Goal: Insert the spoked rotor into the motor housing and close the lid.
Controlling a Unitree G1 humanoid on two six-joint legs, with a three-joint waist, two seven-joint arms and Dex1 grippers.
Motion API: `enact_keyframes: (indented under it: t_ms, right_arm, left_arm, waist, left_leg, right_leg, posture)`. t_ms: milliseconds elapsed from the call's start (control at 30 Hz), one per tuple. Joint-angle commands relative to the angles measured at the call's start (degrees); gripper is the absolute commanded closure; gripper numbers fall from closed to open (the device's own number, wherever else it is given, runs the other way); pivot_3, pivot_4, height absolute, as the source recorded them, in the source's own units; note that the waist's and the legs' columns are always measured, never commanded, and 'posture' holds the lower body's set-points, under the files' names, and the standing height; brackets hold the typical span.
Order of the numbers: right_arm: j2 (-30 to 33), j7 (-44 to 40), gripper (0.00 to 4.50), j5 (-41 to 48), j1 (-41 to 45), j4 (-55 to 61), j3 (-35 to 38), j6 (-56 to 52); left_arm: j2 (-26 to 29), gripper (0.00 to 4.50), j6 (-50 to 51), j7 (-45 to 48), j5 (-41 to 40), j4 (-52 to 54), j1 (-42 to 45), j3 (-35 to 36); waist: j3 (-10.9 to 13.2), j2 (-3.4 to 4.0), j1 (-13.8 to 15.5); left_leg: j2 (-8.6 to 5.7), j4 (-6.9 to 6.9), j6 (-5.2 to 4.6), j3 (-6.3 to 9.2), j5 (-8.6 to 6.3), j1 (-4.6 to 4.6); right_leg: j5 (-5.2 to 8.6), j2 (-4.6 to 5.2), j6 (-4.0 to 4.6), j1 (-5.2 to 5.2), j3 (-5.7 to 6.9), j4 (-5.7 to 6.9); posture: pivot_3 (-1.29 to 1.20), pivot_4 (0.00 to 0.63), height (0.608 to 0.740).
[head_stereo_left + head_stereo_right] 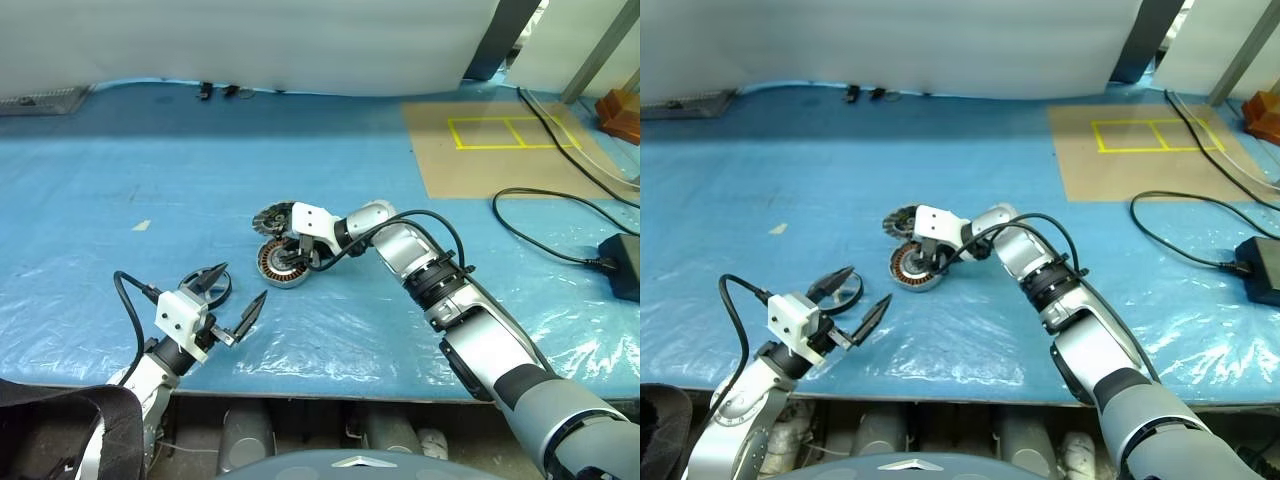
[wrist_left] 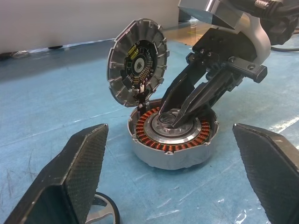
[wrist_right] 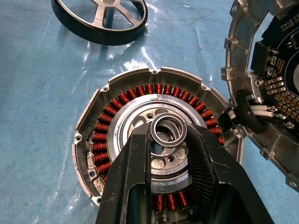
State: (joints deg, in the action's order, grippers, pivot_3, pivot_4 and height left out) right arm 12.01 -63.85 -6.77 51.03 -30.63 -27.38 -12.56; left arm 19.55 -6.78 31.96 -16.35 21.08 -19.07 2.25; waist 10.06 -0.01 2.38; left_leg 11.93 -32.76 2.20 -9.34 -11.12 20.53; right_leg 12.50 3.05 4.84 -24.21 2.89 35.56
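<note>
rotor not in yet, hub work first

my left gripper (image 1: 243, 282) hangs released, the rotor (image 3: 106, 14) lying on the sheet just under it. farther out, my right gripper (image 2: 170, 116) pinches a small ring (image 3: 169, 119) at the housing (image 2: 173, 140) hub. lid (image 2: 138, 65) stands open behind. next, i reckon: let go, clear out, fetch the rotor.

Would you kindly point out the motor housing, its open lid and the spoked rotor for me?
motor housing (image 3: 122, 98): right wrist view, on the copper windings.
lid (image 2: 136, 65): left wrist view, on the raised lid's inner face.
spoked rotor (image 3: 105, 11): right wrist view, on a silver spoke inside the dark rim.
</note>
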Motion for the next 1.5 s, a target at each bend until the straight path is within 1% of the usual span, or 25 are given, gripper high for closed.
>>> enact_keyframes:
  t_ms: [33,233,533,933,1133,1233,1500]
  right_arm:
    - [0.31,-0.65,3.51,-1.51,0.06,-1.32,-1.22,0.28]
    - [1.04,-2.34,3.51,-1.04,0.58,-1.24,-0.94,-0.01]
    - [0.23,-3.43,3.51,-0.39,0.55,-0.07,-0.89,-1.21]
    - [0.01,-2.78,3.51,-1.19,0.55,-1.36,-1.17,-0.73]
    - [-0.55,-1.12,3.51,-1.20,1.64,-3.10,-0.26,-0.39]
    - [-0.66,-1.32,3.51,-0.93,2.21,-3.22,0.07,-0.58]
    - [-0.80,-2.50,3.51,-0.01,3.72,-4.48,0.94,-1.56]
  left_arm:
    - [0.35,0.00,-0.67,-0.41,0.07,2.09,0.09,0.84]
    - [0.44,0.00,-0.79,-0.46,0.14,1.98,0.11,1.02]
    - [0.66,0.00,-0.64,-0.43,0.09,1.84,0.37,1.27]
    - [0.74,0.00,-0.57,-0.59,-0.03,2.04,0.40,1.36]
    - [0.58,0.00,-0.57,-0.64,0.11,2.11,0.28,0.94]
    - [0.67,0.00,-0.49,-0.60,0.07,2.08,0.38,0.99]
    - [0.56,0.00,-0.58,-0.52,0.09,1.61,0.97,0.85]
  waist:
    - [0.00,0.00,0.00]
    - [0.00,0.00,0.00]
    - [0.00,0.00,0.01]
    - [0.00,0.00,0.00]
    - [0.00,0.00,-0.04]
    - [0.00,0.00,-0.01]
    - [0.00,0.00,0.01]
  left_leg:
    - [0.00,0.00,0.00,0.00,0.00,-0.01]
    - [0.00,0.00,0.00,0.00,0.00,-0.06]
    - [0.00,0.00,0.00,0.00,0.00,-0.05]
    - [0.00,-0.01,0.00,0.00,0.00,-0.10]
    - [0.00,-0.01,0.00,-0.01,0.00,-0.19]
    - [0.00,-0.01,0.00,-0.01,0.00,-0.33]
    - [-0.01,-0.02,0.00,-0.01,0.00,-0.34]
  right_leg:
    - [0.00,0.00,0.00,0.01,0.00,0.00]
    - [0.00,0.00,0.00,0.06,0.00,0.00]
    - [0.00,0.00,0.00,0.06,0.00,0.00]
    - [0.00,0.00,0.00,0.07,0.00,0.04]
    - [0.00,0.00,0.00,0.13,-0.02,0.07]
    - [0.01,0.00,0.00,0.23,-0.02,0.09]
    - [0.00,0.01,0.00,0.24,-0.03,0.11]
  posture:
    - [0.00,0.150,0.740]
    - [0.00,0.150,0.740]
    - [0.00,0.150,0.740]
    - [0.00,0.150,0.740]
    - [0.00,0.150,0.740]
    - [0.00,0.150,0.740]
    - [0.00,0.150,0.740]
